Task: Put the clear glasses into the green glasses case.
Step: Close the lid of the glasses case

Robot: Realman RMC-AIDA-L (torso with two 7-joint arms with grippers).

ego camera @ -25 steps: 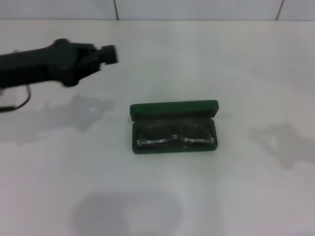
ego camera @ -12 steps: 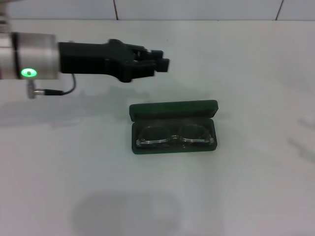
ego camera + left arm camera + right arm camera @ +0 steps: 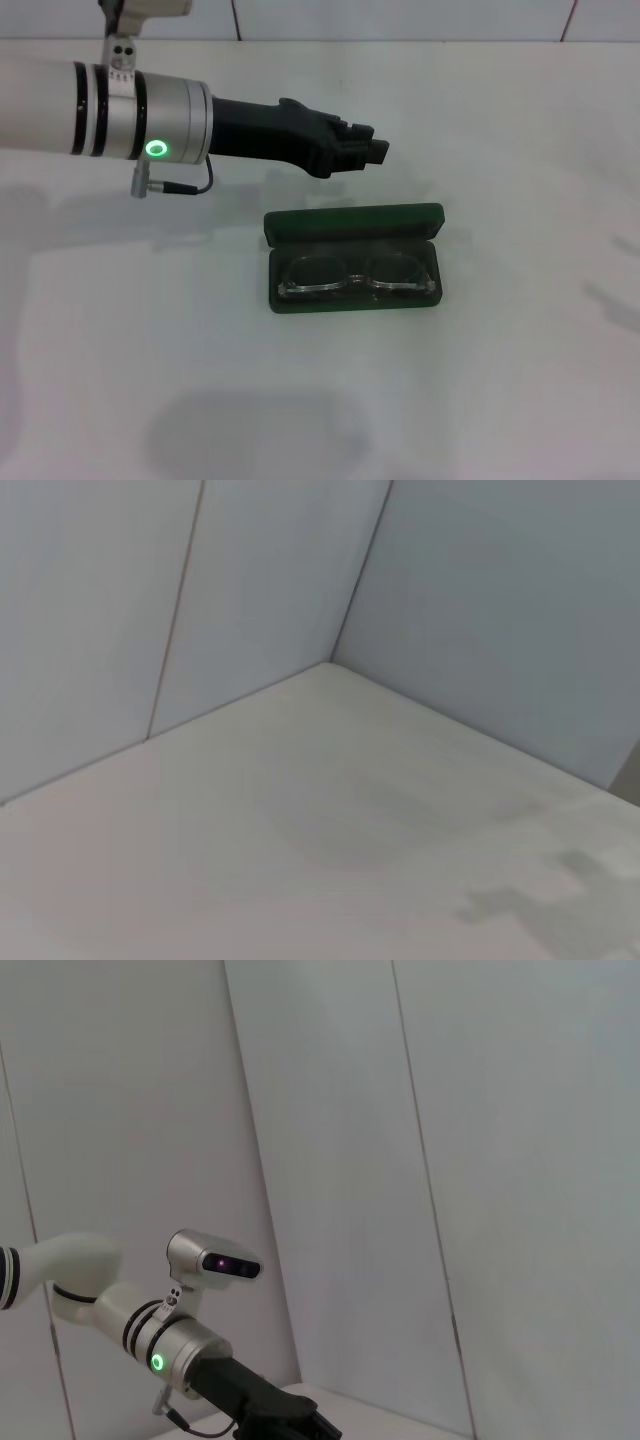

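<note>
The clear glasses are lying inside the open green glasses case, likely light, slippery and fragile, while the left gripper, fingers partly open, is hovering just behind it.

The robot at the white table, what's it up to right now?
The clear transparent plastic glasses lie inside the open dark green rectangular glasses case, which sits on the white table with its lid up. The left gripper hangs in the air above and just behind the case, holding nothing. The right arm does not show in the head view. The case is not yet shut.
</note>
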